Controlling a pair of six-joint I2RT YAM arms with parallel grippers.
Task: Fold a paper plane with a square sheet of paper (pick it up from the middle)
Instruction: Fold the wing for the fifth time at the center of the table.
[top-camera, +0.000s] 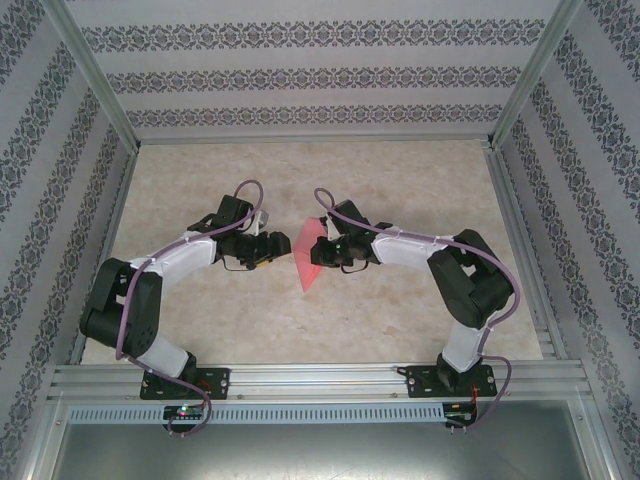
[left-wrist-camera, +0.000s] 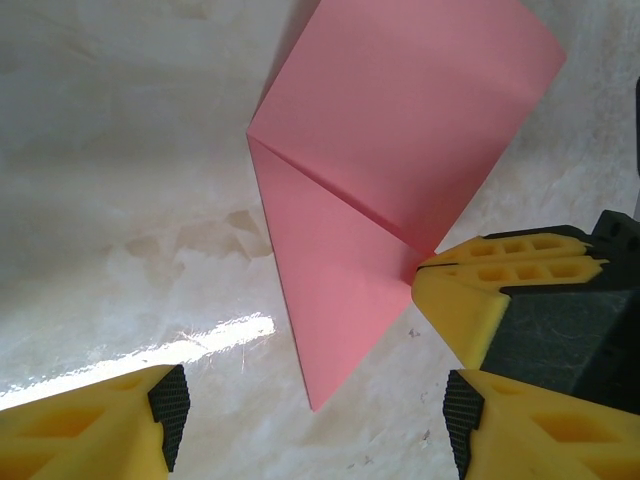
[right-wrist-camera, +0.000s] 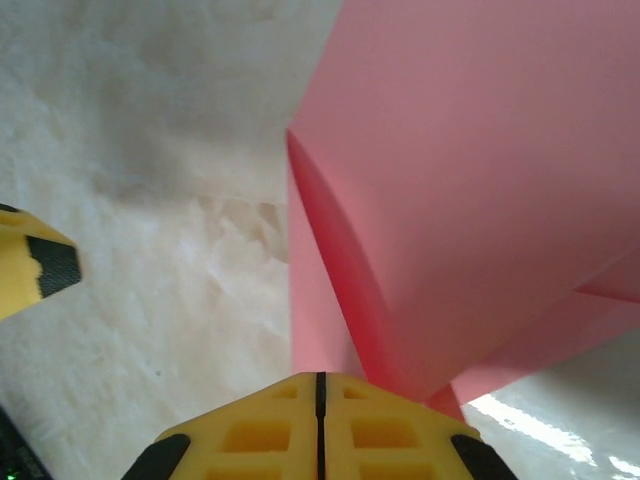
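The square sheet of paper (top-camera: 308, 258) is pink-red and lies mid-table between the two arms, folded along a diagonal crease. One flap (left-wrist-camera: 400, 130) stands raised above the lower layer, whose point reaches toward me. My right gripper (top-camera: 325, 250) is shut on the sheet's right edge at the crease; its yellow fingers (left-wrist-camera: 470, 280) meet the paper there. From the right wrist, the closed fingers (right-wrist-camera: 320, 385) sit under the lifted flap (right-wrist-camera: 480, 180). My left gripper (left-wrist-camera: 315, 420) hangs open just short of the paper's near point, holding nothing.
The marble-patterned table top (top-camera: 400, 180) is bounded by aluminium rails (top-camera: 320, 380) in front and patterned walls on three sides. Both arm bases stand at the near edge.
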